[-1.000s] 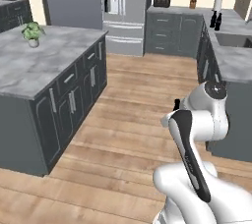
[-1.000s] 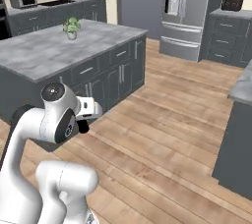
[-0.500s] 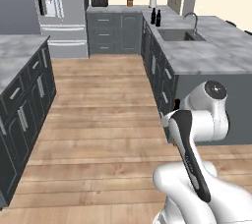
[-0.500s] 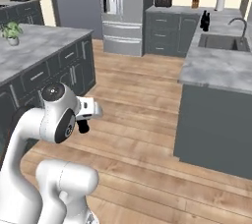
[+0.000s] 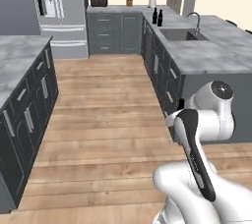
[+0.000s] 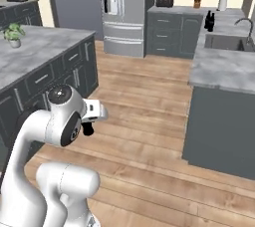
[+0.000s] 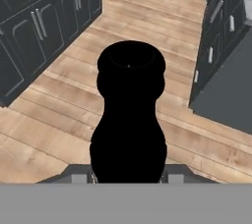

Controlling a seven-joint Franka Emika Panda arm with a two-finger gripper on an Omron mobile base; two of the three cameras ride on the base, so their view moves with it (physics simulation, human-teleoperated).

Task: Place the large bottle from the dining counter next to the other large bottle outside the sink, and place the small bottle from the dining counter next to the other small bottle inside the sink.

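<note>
- The fingers (image 7: 129, 178) are clamping on a black bottle (image 7: 129, 115), low down on its fat body.
- The bottle is standing upright in the grip, out over the wood floor (image 5: 108, 120), between the counters.
- I cannot tell if it is the large bottle or the small one.
- It is looking hard and smooth, like glass, so it may be slippery and may break if it is dropped.
- The wide belly is looking like a good place to hold. The thin neck would be wobbly.
- The bottle is hiding most of both fingers, so only their gray bases are showing.
- The sink (image 5: 183, 34) is sitting far off in the long counter (image 5: 211, 56), by the bent faucet (image 5: 195, 19).
- 2 dark bottles (image 5: 156, 16) are standing beside the sink, outside it.
- The inside of the sink is too far away to see.
</note>
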